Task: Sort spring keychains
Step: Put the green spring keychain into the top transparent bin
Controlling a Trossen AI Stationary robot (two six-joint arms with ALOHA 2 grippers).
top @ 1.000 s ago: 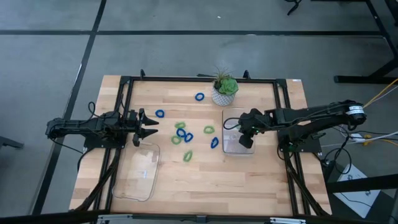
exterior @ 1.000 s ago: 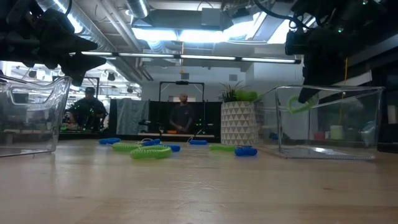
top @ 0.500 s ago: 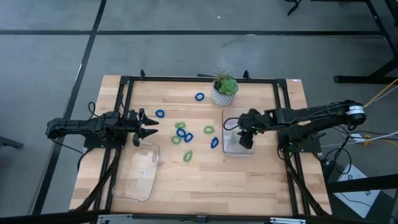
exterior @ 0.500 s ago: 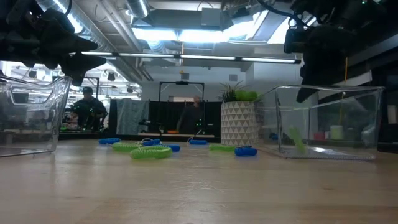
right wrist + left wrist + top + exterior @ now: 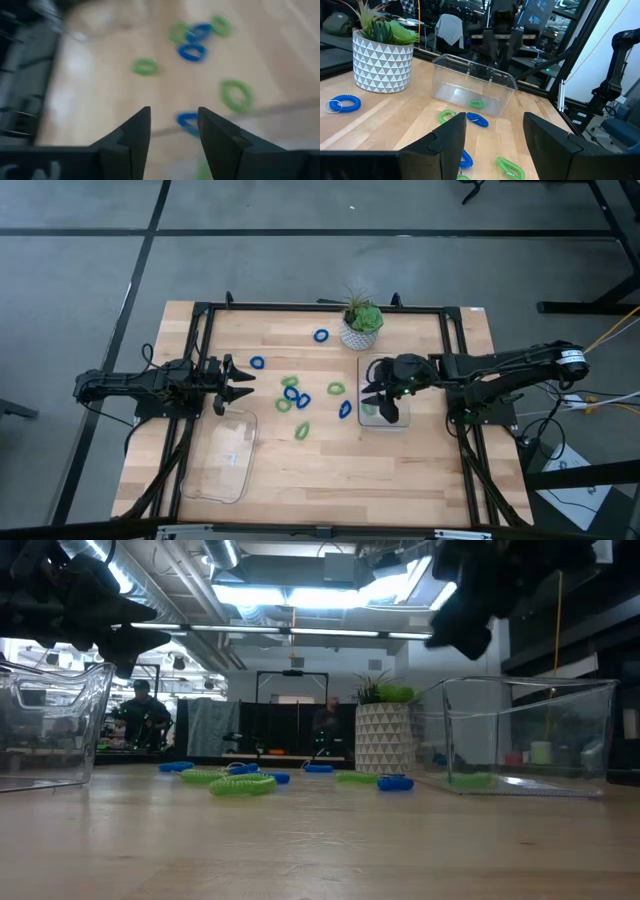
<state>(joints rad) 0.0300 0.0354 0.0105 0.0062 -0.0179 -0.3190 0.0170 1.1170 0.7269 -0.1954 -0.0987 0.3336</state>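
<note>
The right pincer [image 5: 378,396] hangs over the near-centre edge of the right tray [image 5: 398,423], its fingers spread and nothing held between them. A green keychain [image 5: 470,779] lies on that tray's floor, so this tray is judged to be the one for green. The left tray [image 5: 222,463] appears to hold nothing. The left pincer [image 5: 243,385] waits spread above the counter [image 5: 330,470], just beyond the left tray's far end.

The remaining keychains lie loose mid-counter: a mixed cluster [image 5: 293,394] of green and blue, a green one [image 5: 301,430] nearer the front, a green one [image 5: 336,389] and a blue one [image 5: 345,409] just beside the right tray, and two blue ones apart, one [image 5: 257,363] near the left pincer and one [image 5: 321,336] by the plant [image 5: 361,323].

The step in hand is judged to be the reach for the next keychain. It would be done best if a lone loop were chosen before the cluster, where coils overlap and two colours could be lifted together. The green loop by the right tray suits the right arm. The pincer should be lowered with one finger inside the ring and one outside, and closed on the coil itself. The tray wall should be cleared on the way down.
</note>
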